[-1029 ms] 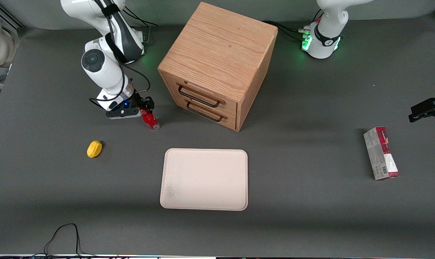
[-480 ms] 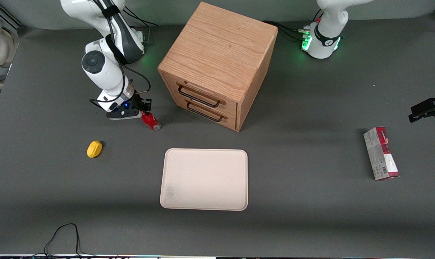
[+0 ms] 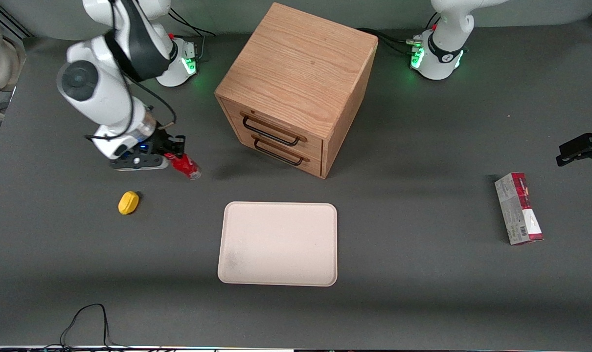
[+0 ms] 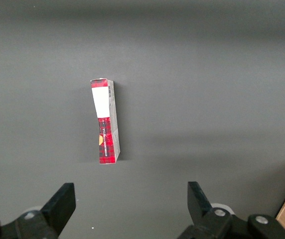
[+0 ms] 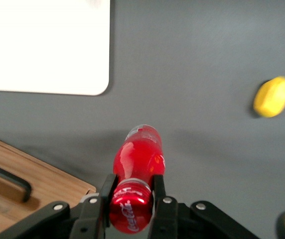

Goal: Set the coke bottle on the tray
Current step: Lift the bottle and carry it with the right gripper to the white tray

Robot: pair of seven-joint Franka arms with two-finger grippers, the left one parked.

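Coke bottle [image 3: 185,166] now lifted off table & upright, held at neck by gripper [image 3: 172,152], carried toward working arm's end vs 0.5 s ago, at approx 10 o'clock from tray [image 3: 277,210], well apart; transport to tray judged next.

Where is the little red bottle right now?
The coke bottle is held near its cap by the gripper, off the tray, above the table toward the working arm's end, between the yellow lemon and the wooden cabinet.
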